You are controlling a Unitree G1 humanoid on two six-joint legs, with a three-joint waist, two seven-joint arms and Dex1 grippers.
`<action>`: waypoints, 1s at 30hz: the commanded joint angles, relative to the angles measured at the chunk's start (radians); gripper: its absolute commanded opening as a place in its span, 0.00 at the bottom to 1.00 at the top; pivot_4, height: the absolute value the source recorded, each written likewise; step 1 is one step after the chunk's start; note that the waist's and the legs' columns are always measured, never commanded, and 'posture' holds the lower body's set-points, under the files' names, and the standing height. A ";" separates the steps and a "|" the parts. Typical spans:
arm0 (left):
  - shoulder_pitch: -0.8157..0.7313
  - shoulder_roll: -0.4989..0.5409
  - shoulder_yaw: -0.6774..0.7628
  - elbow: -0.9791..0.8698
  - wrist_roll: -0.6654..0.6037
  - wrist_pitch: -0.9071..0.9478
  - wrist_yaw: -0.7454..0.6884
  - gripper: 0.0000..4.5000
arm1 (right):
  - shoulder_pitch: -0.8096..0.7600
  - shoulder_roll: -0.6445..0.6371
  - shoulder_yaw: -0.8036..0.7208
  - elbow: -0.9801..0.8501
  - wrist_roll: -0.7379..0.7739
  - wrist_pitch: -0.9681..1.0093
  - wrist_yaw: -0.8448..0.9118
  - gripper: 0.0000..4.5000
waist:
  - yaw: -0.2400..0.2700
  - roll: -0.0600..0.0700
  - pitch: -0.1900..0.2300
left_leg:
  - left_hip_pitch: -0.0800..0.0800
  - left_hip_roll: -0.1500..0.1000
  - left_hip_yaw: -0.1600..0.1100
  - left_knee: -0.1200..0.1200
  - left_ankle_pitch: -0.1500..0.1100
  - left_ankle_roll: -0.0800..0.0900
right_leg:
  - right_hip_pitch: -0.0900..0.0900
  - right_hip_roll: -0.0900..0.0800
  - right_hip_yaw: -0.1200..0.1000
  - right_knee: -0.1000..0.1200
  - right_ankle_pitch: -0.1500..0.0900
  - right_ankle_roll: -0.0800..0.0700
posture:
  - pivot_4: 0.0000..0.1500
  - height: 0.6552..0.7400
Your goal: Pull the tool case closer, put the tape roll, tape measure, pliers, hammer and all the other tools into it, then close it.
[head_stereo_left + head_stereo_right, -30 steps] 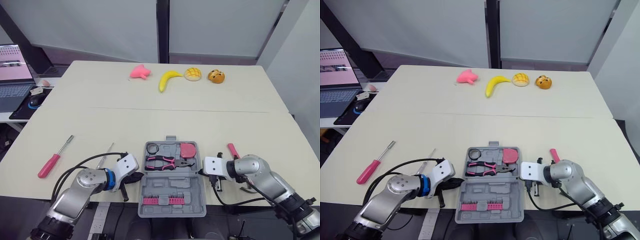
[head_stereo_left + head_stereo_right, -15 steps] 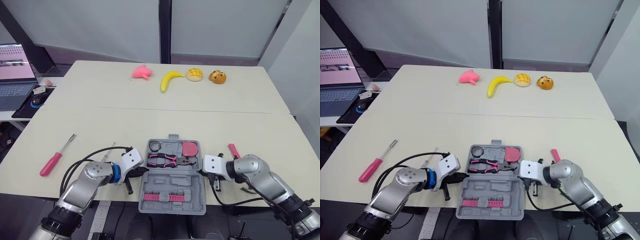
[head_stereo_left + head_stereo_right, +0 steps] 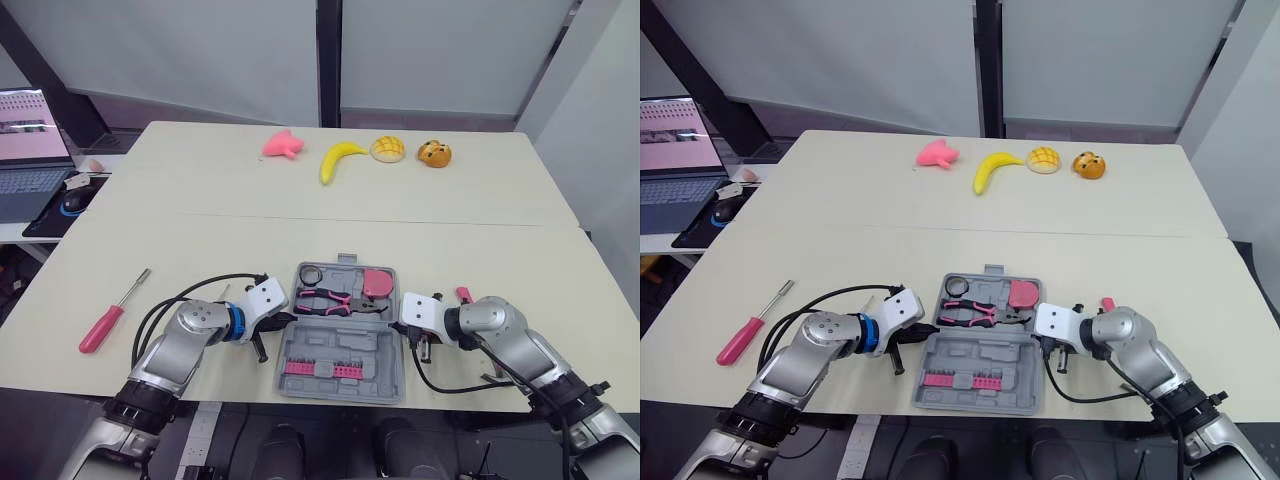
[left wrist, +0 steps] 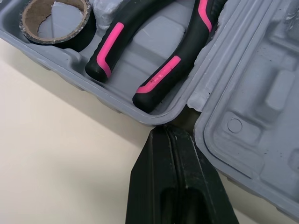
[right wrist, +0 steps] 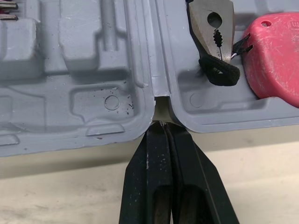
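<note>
Near the surface's front edge sits the open tool case (image 3: 340,345), with the pliers (image 3: 338,300) and tape roll (image 3: 311,274) already in. My left hand (image 4: 170,135) and right hand (image 5: 161,128) are both pinched together, tips at its hinge notches. That's the pushing step, I reckon. Next I'd go for the pink screwdriver (image 3: 100,328) off left.

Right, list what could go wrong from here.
The near half of the tool case sits at the front edge of the table; sliding closer could tip it off.
The left gripper and right gripper are shut, merely wedged at the hinge gaps; they might slip.
The red screwdriver lies outside; closing now would strand it.
</note>
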 commanded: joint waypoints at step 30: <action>-0.124 -0.116 -0.024 0.153 0.054 -0.106 -0.001 0.00 | -0.087 0.061 -0.018 0.112 -0.014 -0.100 -0.052 0.00 | 0.002 0.000 0.000 | 0.000 -0.001 0.000 0.000 0.000 0.000 | 0.000 0.000 0.000 0.000 0.000 0.000 | 1.00 1.00</action>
